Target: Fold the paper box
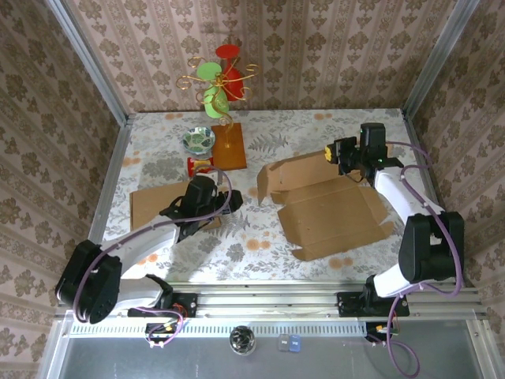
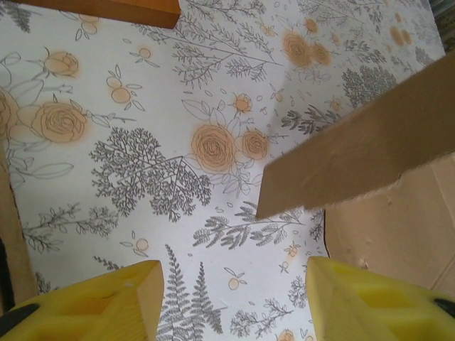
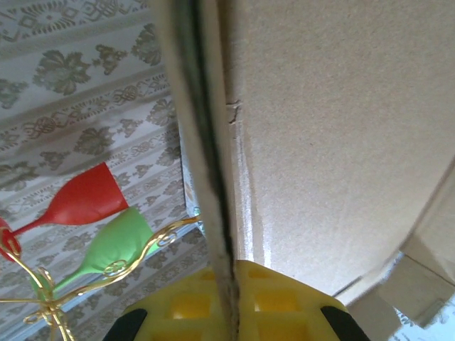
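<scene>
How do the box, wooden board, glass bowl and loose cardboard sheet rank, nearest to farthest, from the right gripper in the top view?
1. Box, gripped by the right gripper.
2. Wooden board, left of it.
3. Glass bowl, farther left.
4. Cardboard sheet, far left.

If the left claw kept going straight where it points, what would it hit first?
Most likely the flowered tablecloth ahead of the open left gripper. The paper box flap hangs close beside that line; depth is unclear.

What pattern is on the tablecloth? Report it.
The tablecloth is white with orange roses and grey ferns; the left wrist view shows it best.
</scene>
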You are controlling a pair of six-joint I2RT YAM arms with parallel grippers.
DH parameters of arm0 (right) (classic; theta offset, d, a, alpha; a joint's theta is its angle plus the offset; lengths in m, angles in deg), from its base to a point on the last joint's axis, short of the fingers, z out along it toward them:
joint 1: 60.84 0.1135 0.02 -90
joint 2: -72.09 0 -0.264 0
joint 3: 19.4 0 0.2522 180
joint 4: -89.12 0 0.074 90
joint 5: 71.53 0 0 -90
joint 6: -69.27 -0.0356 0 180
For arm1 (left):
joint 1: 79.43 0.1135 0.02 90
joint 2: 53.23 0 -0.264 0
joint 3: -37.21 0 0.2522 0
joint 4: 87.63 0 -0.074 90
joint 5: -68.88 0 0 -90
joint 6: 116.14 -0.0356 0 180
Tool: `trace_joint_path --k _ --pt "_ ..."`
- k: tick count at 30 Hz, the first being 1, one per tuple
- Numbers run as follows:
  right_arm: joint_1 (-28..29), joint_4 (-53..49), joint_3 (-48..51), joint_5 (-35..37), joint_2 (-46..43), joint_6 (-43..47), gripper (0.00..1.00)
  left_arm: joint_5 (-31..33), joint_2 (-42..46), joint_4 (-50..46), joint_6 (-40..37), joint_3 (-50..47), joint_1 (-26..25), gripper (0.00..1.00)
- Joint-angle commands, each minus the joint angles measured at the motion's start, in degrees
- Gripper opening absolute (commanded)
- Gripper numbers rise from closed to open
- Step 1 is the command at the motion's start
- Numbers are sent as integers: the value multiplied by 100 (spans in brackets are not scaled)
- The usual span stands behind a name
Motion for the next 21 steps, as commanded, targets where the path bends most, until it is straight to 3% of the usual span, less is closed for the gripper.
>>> trace_joint_path --k 1,13,21 --pt "73 525 74 -183 130 316 0 -319 -288 89 -353 234 139 53" --pt "110 1142 315 -383 181 661 0 -919 -1587 660 -1737 979 173 54" --pt "110 1533 446 -523 224 672 0 -1084 -1983 737 -2312 1370 89 56"
